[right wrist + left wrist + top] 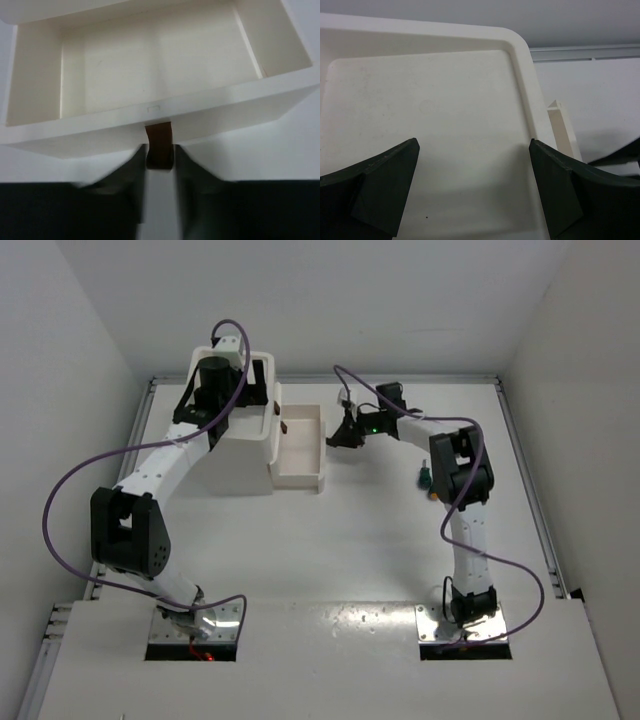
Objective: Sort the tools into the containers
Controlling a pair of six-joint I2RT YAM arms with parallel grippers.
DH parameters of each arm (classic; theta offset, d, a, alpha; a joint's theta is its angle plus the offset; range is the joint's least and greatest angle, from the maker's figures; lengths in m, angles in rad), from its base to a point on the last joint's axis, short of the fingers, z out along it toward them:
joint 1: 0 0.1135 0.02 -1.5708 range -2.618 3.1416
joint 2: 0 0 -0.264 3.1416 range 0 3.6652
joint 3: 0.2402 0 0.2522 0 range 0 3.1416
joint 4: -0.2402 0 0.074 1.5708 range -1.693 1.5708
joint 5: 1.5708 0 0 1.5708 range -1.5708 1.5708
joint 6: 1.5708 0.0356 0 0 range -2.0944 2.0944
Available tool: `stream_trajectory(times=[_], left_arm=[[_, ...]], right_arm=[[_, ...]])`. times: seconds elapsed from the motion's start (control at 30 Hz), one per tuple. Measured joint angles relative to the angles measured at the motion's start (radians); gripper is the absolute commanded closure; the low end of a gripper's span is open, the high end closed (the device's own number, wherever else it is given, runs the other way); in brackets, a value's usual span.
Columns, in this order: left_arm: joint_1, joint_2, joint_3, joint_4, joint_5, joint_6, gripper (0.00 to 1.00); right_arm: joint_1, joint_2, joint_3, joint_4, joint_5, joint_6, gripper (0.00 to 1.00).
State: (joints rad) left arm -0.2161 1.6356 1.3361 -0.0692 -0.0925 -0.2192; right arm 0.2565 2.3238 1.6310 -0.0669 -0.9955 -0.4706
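Observation:
The white drawer unit (245,445) stands at the back left. One drawer (300,450) is pulled out to the right and is empty inside (160,55). My right gripper (345,432) is shut on that drawer's dark-red knob (159,142), with a finger on each side (160,155). My left gripper (240,390) hangs open over the unit's bare top tray (425,105), its fingers wide apart (474,145) and holding nothing. One green screwdriver with an orange end (425,480) lies right of centre, partly hidden by my right arm. The pliers, wrenches and other screwdriver are out of view.
Two more dark-red knobs (284,426) show on the unit's front beside the open drawer. White walls enclose the table on the left, back and right. The right arm's elbow (460,470) stands over the screwdriver.

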Motion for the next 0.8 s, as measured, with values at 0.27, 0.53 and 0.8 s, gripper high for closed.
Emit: stream_trajectory(times=[0.27,0.53,0.8], left_arm=[[0.0,0.001,0.001,0.0,0.0,0.0,0.0],[0.0,0.002,0.001,0.0,0.0,0.0,0.0],[0.0,0.002,0.002,-0.001,0.0,-0.002,0.0]], right_arm=[[-0.058,-0.129,-0.106,0.018,0.031,0.051,0.3],[-0.116,-0.382,-0.119,-0.117,0.391,0.261,0.69],[-0.124,-0.573,-0.196,-0.484,0.682,0.333,0.66]])
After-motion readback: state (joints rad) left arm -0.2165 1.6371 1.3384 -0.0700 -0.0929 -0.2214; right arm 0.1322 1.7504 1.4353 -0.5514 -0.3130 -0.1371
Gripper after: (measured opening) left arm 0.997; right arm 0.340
